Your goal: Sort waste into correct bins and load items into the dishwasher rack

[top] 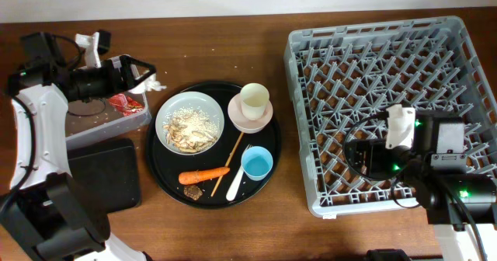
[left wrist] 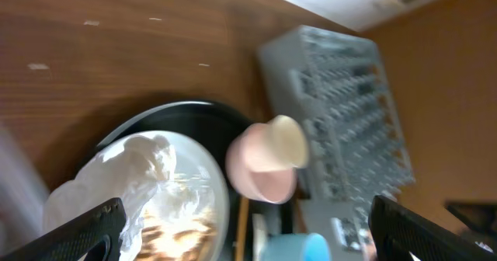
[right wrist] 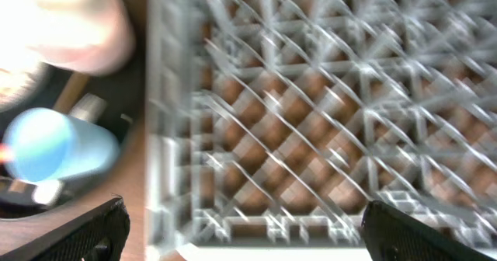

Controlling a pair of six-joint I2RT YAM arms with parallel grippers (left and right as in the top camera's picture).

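The left arm (top: 35, 129) reaches in over the clear tub (top: 93, 125), and its jaws stand wide open with a crumpled tissue clinging to one finger. The crumpled tissue (top: 156, 82) hangs in the air from that fingertip, by the tub's edge on the side facing the round black tray (top: 167, 174). In the left wrist view the tissue (left wrist: 132, 175) sits between the two fingers (left wrist: 85, 230), much nearer the lower-left one. The red wrapper (top: 124, 102) lies inside the tub, just beside the jaws. The shallow black tray (top: 105, 172) lies on the near side of the tub, close against it.

On the round tray, the white plate (top: 189, 106) with the shredded scraps (top: 190, 129) sits at the left, nearest the left jaws. The pink bowl (top: 247, 121) is at the far right, with the cream cup (top: 254, 99) standing in it. The light blue cup (top: 256, 162) stands at the near right. The carrot (top: 204, 175) and the brown bit (top: 194, 191) lie along the near edge. The white fork (top: 235, 185) and a thin wooden stick (top: 229, 161) lie between the plate and the blue cup.

The right arm (top: 458, 191) holds its jaws open and empty above the near left part of the dishwasher rack (top: 373, 59), pointing toward the round tray and well apart from everything on it. In the right wrist view the rack's wall (right wrist: 167, 137) runs between the fingers (right wrist: 70, 234), with the blue cup (right wrist: 58, 144) beyond it.

Only a narrow strip of table (top: 233, 36) separates the round tray from the rack, while a broad band of wood runs along the far edge.
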